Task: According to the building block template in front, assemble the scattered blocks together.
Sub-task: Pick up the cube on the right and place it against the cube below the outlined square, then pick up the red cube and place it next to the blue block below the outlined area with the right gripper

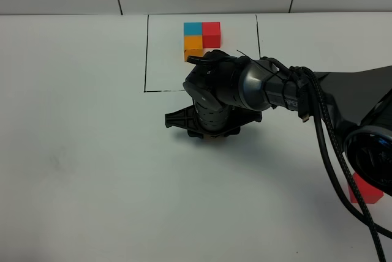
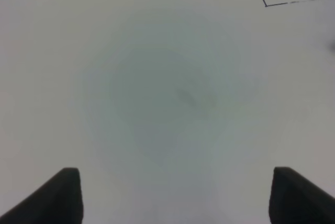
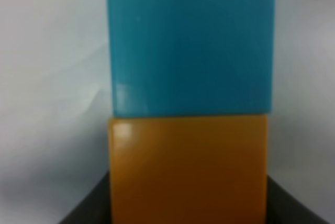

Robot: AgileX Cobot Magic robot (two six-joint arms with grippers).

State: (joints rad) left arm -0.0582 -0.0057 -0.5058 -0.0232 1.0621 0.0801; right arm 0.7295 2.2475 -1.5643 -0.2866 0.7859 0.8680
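Observation:
The building block template [image 1: 202, 35] is a blue, red and orange cluster at the back of a thin black rectangle. My right gripper [image 1: 211, 131] points down at the table just in front of that rectangle. It is shut on the orange block [image 3: 188, 171], whose far face touches the teal-blue block [image 3: 191, 41]. From above the arm hides both cubes almost fully. The red block [image 1: 365, 190] lies apart at the right edge, partly behind the right arm. My left gripper [image 2: 178, 198] is open over bare table, and its dark fingertips [image 2: 65, 195] hold nothing.
The frame's black line [image 1: 146, 54] runs down the rectangle's left side, and one of its corners [image 2: 266, 5] shows in the left wrist view. The right arm's cables [image 1: 331, 145] hang over the right of the table.

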